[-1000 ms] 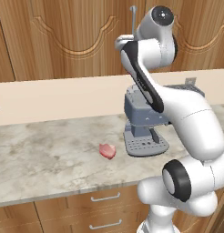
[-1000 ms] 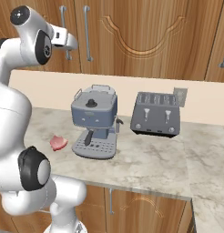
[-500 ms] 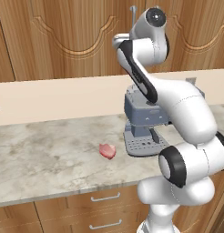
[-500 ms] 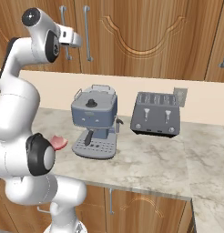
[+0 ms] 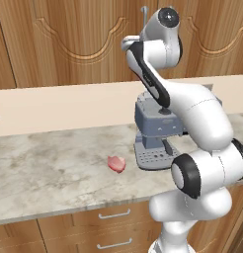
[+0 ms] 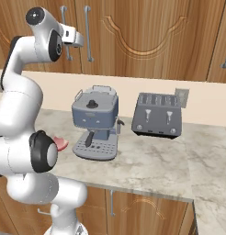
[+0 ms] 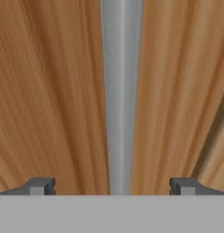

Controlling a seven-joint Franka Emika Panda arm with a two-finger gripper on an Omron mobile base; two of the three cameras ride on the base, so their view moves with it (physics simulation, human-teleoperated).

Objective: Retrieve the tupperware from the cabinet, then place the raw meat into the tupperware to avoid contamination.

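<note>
Glossy white arm [image 5: 192, 106] filling the right of the left base view, built from fat rounded shells. Dark grey discs cap the joints, one at the top [image 5: 168, 16], a bigger one low down [image 5: 186, 177]. A black strip runs along the forearm. Bottom corners of the hand view: two small dark grey fingertips [image 7: 38, 185].

one raw meat lump [image 5: 116, 163], one coffee machine [image 6: 95, 122], one toaster [image 6: 159, 114], two drawer handles [image 5: 114, 214], four cabinet bar handles [image 6: 89, 33], two wall outlets [image 6: 181, 96].
</note>
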